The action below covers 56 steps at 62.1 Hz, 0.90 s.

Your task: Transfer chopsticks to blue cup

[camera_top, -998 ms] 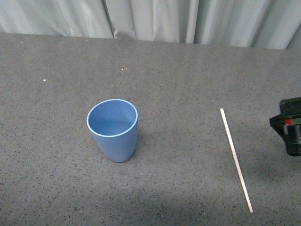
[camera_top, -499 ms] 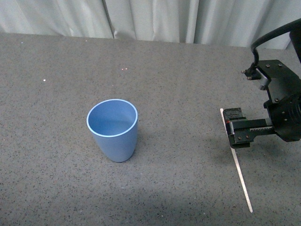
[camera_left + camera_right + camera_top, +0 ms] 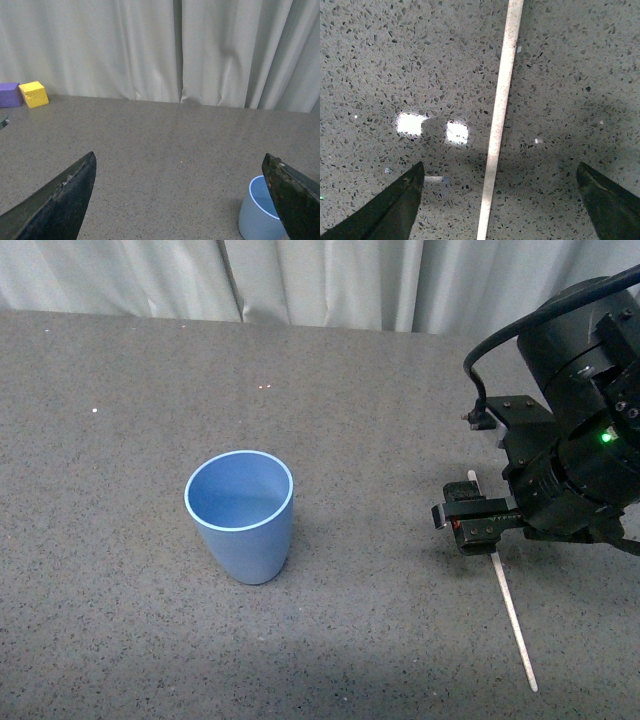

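Soft, even light from above covers the grey surface (image 3: 120, 440). In the front view its near edge is dimmer, and the cup (image 3: 240, 530) throws a faint shadow to its right. A green lamp (image 3: 603, 437) glows on the right arm (image 3: 590, 350). The right wrist view is sharp, with two bright square glare patches (image 3: 410, 123). The fingertips (image 3: 395, 210) of the right claw (image 3: 500, 166) are dark silhouettes. The left wrist view looks slightly soft.

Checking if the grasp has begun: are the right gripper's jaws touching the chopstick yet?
Apart. In the right wrist view the chopstick lies between the right gripper's open jaws, bare table on both sides.
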Available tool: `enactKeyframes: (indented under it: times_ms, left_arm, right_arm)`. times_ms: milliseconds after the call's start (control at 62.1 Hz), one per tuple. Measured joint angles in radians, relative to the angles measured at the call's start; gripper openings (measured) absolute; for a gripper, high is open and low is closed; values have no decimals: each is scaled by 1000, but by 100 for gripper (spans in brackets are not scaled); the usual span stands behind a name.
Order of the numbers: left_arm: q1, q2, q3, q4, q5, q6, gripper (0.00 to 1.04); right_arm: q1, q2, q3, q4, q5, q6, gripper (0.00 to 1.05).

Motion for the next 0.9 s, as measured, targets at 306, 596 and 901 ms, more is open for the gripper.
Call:
enactKeyframes:
  times_ms: [306,596,901]
  left_arm:
    - [0,0,0,0,0,0,98]
    - [0,0,0,0,0,0,98]
    - [0,0,0,0,0,0,98]
  right_arm:
    - [17,42,34,-34,5,29,25]
    - [11,24,18,-9,-11,59,1]
    - [13,-241,-138,332,-106,34,1]
